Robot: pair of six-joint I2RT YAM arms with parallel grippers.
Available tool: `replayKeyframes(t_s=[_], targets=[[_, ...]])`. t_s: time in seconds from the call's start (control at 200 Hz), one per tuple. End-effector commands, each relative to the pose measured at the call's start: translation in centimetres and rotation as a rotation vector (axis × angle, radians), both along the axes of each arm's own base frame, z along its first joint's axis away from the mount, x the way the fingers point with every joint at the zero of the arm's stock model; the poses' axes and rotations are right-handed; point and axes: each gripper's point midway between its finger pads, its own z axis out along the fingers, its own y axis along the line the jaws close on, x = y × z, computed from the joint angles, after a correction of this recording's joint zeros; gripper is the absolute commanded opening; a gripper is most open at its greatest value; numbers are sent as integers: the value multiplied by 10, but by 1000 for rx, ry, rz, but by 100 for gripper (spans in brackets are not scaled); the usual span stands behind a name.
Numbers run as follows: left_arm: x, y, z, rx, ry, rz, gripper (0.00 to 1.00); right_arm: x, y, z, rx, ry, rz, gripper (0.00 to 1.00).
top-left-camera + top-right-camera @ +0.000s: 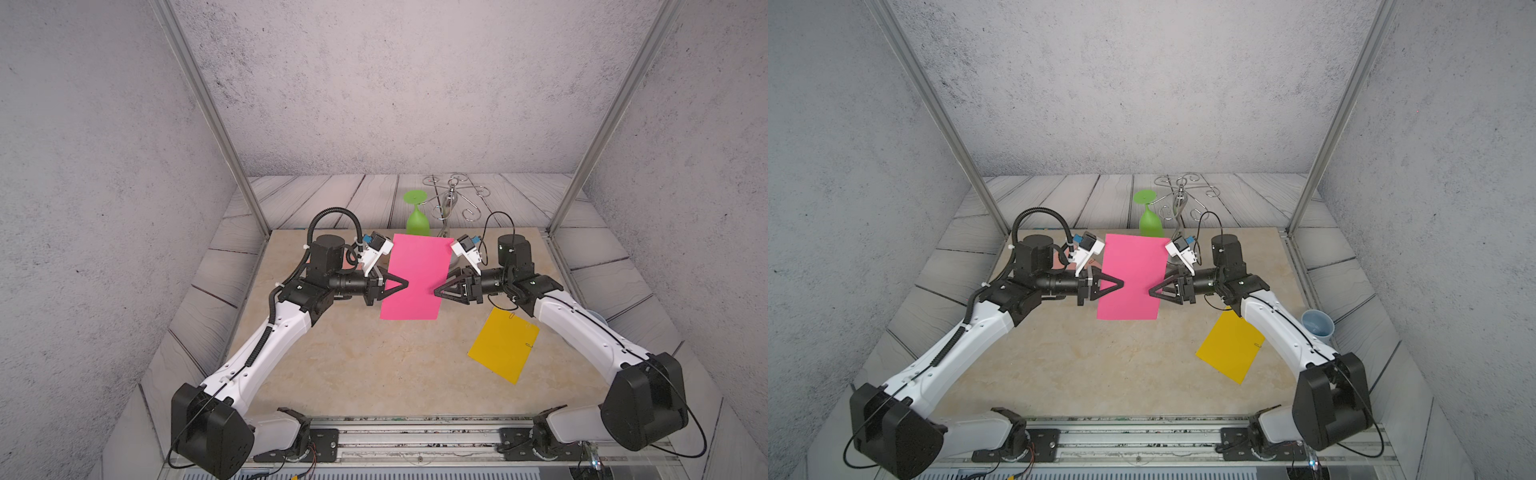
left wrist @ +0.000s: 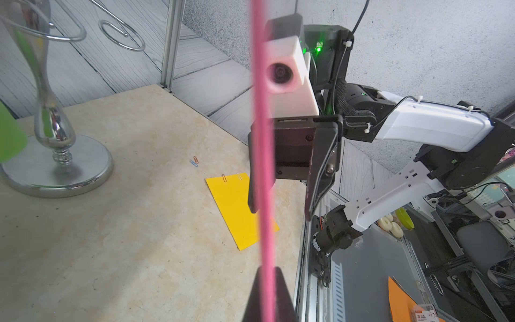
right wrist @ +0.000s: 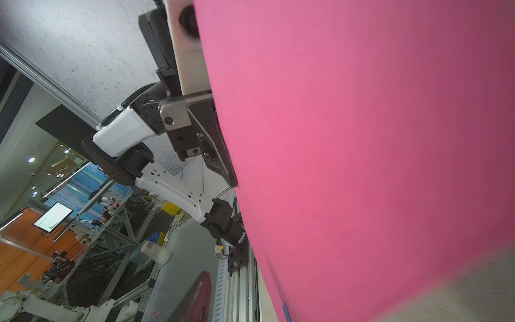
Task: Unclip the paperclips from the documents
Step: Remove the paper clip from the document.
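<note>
**Magenta sheet held aloft by the left gripper, right fingers apart at its other edge**

The left gripper has its fingers pressed together on one side edge of the magenta sheet. The sheet hangs clear of the worktop, over its middle and toward the far edge. In the left wrist view the sheet shows edge-on, a thin pink line running between those fingers.

The right gripper faces in from the opposite side edge. Its fingers stand apart with the paper's edge at them; whether either one touches the paper cannot be told. In the right wrist view a bluish clip sits on the sheet's edge.

Further out, the yellow sheet lies flat near the worktop's right edge, one corner under the right forearm. Two paperclips are on its edges. Two loose clips, one reddish and one blue, lie together on the bare worktop near that sheet but apart from it.

A patch of the salmon sheet shows behind the left wrist, toward the far left corner; most of it is hidden.

At the far edge stands the chrome wire stand, with an upturned green glass just beside it. A pale blue cup sits off the right edge.
</note>
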Motion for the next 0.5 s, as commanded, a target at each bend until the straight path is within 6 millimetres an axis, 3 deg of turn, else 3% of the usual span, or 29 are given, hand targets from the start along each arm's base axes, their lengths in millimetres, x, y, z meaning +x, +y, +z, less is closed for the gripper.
replayKeyframes(t_s=[0.0,0.35,0.495], targets=[[-4,5,13,-17,-56,-4,0,-3,0,-13,-12,28,24,47],[-5,11,10,-2,-54,3,0,3,0,-8,-4,8,-24,33],[-4,13,10,-2,-59,14,0,4,0,-7,2,13,-20,19]])
